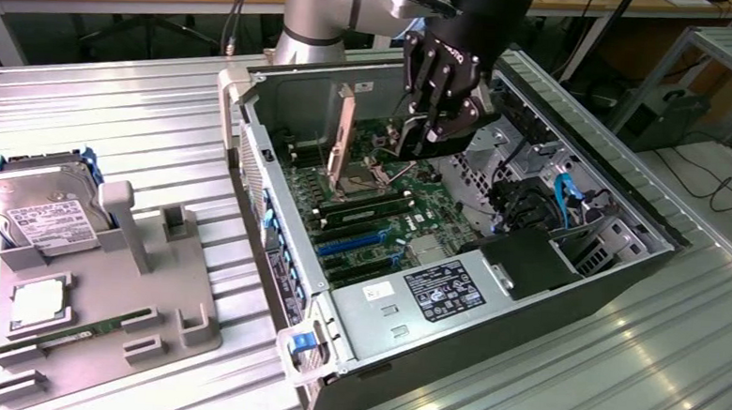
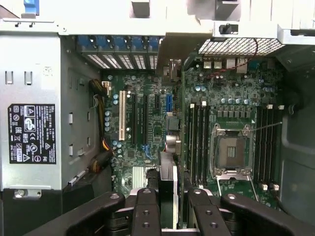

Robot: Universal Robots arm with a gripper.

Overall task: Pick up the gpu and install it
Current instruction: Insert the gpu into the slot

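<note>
GPU card (image 2: 178,147), held edge-on between the fingers of the gripper (image 2: 167,206), is seen near the centre of the wrist view as a thin vertical board with its bracket end (image 2: 172,69) toward the rear slot openings of the computer case (image 1: 276,247). The gripper is pinched on the card's edge, jaws partly closed. In the exterior view the gripper (image 1: 436,124) is lowered into the open case at upper centre of the frame, over the motherboard (image 1: 379,215). On the grey parts tray (image 1: 147,316) at lower left of that view, a hard drive (image 1: 40,211) and a RAM stick (image 1: 65,340) are left in place.

Full seating cannot be confirmed from either picture. Judged risks: the card edge may sit offset from the expansion slot, so that downward pressure bends the board or scrapes neighbouring components; the bracket may catch on the rear case frame; a thin edge grip may allow the card to tilt.
</note>
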